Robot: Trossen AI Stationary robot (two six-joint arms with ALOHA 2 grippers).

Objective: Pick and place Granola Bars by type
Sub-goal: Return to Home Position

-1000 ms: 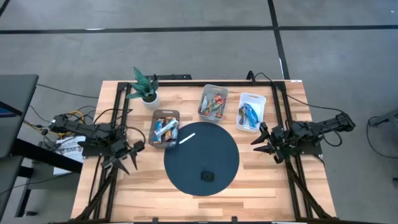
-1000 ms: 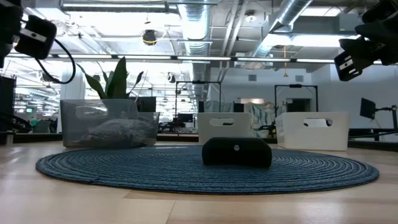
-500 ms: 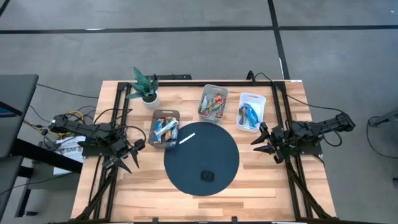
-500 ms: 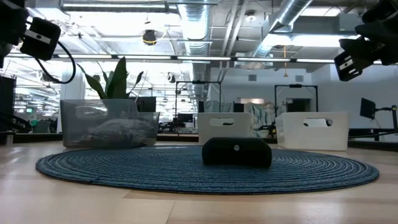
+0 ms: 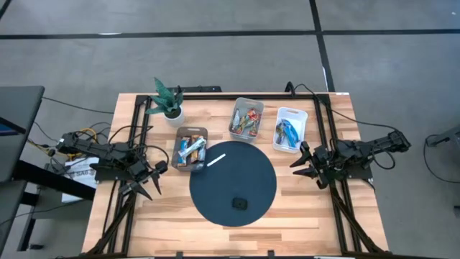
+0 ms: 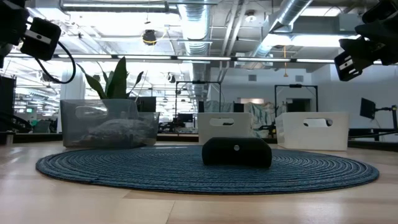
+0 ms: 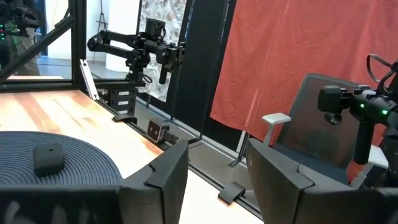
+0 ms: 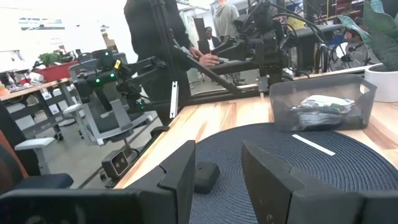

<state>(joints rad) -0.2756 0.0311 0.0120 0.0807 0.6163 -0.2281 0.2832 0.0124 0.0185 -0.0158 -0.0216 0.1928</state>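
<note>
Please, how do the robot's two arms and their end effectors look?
The left arm and right arm are black, slim, jointed links. The left end effector and right end effector each have two broad, angular, matte black fingers. A black cable loops from one arm.

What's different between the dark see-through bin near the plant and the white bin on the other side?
The dark bin has smoky see-through walls; the white bin is opaque. The dark bin holds light blue-and-white and golden bars; the white bin holds blue and brown-gold bars. Both are small, rectangular and open-topped, standing by the round mat.
</note>
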